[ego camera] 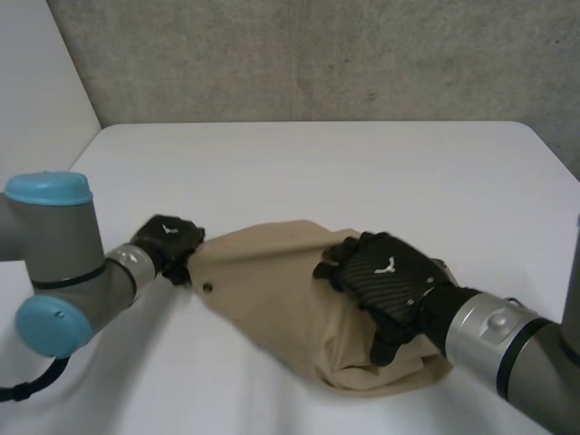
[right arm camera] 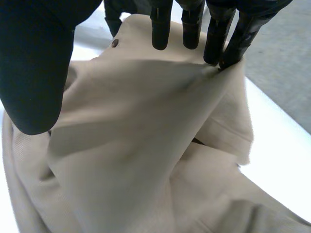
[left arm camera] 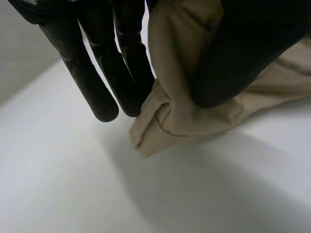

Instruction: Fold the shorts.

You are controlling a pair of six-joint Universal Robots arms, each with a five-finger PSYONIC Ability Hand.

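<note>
The tan shorts (ego camera: 272, 294) lie bunched in a heap on the white table (ego camera: 317, 172), near its front edge. My left hand (ego camera: 168, 243) is at the heap's left end. In the left wrist view the thumb (left arm camera: 233, 58) presses a stitched corner of the shorts (left arm camera: 180, 111) against the fingers (left arm camera: 92, 73). My right hand (ego camera: 385, 276) moves open above the right part of the heap. In the right wrist view its fingertips (right arm camera: 214, 39) and thumb (right arm camera: 34, 63) are spread wide over a raised ridge of the cloth (right arm camera: 146, 136). A small dark button (right arm camera: 114, 43) sits beyond the fingertips.
Bare white tabletop stretches behind the shorts to the back edge and out to both sides. A grey wall (ego camera: 317, 54) stands behind the table. Both forearms reach in from the front corners.
</note>
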